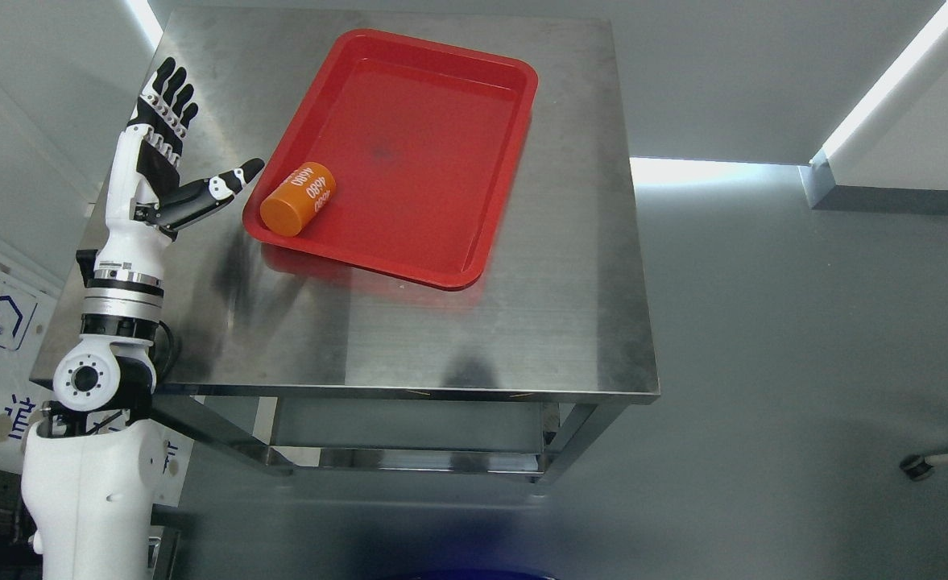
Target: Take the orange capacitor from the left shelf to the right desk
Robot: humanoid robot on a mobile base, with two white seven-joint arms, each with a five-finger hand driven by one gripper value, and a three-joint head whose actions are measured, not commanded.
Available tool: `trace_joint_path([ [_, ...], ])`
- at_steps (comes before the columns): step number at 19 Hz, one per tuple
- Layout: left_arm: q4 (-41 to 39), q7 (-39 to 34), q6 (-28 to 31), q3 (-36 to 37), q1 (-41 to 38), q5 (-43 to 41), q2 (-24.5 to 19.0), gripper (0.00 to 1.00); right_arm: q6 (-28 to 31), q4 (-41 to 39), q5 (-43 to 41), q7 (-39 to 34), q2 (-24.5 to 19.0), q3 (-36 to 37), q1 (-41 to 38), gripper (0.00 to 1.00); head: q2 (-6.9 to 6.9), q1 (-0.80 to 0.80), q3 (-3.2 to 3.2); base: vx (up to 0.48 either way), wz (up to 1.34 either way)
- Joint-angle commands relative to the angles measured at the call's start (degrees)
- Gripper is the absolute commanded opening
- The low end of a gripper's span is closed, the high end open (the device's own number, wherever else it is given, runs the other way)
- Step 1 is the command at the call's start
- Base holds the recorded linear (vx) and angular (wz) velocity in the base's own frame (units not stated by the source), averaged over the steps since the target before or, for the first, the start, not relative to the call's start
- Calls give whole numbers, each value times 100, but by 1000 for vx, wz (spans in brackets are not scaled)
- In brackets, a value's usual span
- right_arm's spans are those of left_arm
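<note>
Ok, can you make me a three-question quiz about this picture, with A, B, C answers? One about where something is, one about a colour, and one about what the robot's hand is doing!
1. Where is the orange capacitor?
A. In the tray's near-left corner
B. On the floor
C. In the robot's hand

2. What colour is the tray?
A. Blue
B. Red
C. Green

3. What is the left hand doing?
A. Squeezing the capacitor
B. Pushing the tray
C. Open, holding nothing

Answers:
1. A, since the capacitor lies on its side inside the tray by that corner.
2. B, since the tray is bright red on the steel table.
3. C, since the fingers are spread, and the thumb points toward the capacitor without touching it.
</note>
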State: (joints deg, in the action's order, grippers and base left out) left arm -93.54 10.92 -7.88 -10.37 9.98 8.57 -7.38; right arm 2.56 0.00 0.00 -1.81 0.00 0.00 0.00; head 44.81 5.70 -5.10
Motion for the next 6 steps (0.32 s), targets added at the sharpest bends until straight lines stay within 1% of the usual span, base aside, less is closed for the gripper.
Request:
trace_joint_path([
  [1,-112,7,50,-88,-215,-40,-342,100,-18,-193,26,5,100,62,9,100,0,0,0,0,0],
  [6,-112,7,50,-88,-268,-40,-334,100,-18,-193,26,-3,100,62,9,100,0,0,0,0,0],
])
